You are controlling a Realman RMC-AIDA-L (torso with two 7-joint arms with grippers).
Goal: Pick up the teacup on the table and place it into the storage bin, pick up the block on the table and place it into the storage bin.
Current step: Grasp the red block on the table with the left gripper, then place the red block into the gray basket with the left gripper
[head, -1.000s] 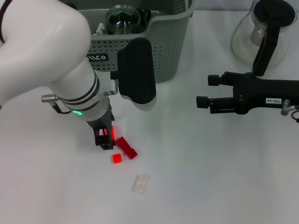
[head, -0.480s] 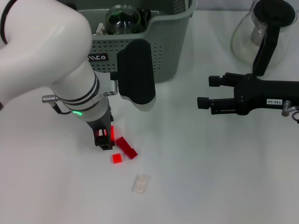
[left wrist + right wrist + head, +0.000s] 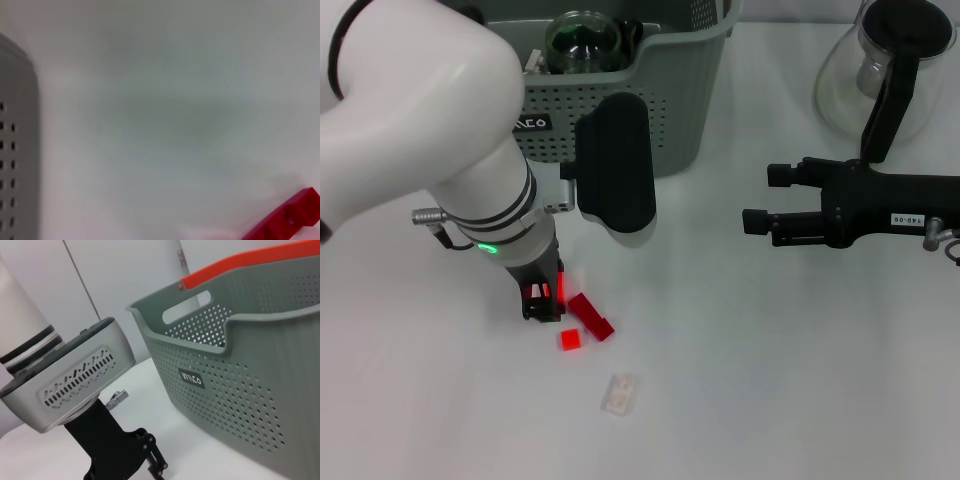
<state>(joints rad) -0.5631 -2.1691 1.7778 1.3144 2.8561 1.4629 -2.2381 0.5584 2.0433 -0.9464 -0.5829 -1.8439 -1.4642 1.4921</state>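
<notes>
My left gripper (image 3: 542,303) is down at the table among the red blocks, in front of the storage bin (image 3: 690,100). A long red block (image 3: 591,316) lies just right of it, and a small red square block (image 3: 569,339) lies below it. More red shows right at the gripper. The long block also shows in the left wrist view (image 3: 290,215). A green glass teacup (image 3: 582,40) sits inside the bin. My right gripper (image 3: 765,196) is open and empty, held above the table at the right. The right wrist view shows the bin (image 3: 240,380) and the left gripper (image 3: 125,460).
A clear small block (image 3: 620,393) lies on the white table nearer the front. A clear glass pot (image 3: 840,80) with a black handle stands at the back right, behind my right arm. The bin wall (image 3: 15,150) edges the left wrist view.
My left arm has shifted slightly, with its gripper staying low at the red blocks. The blocks and the right arm have not moved.
</notes>
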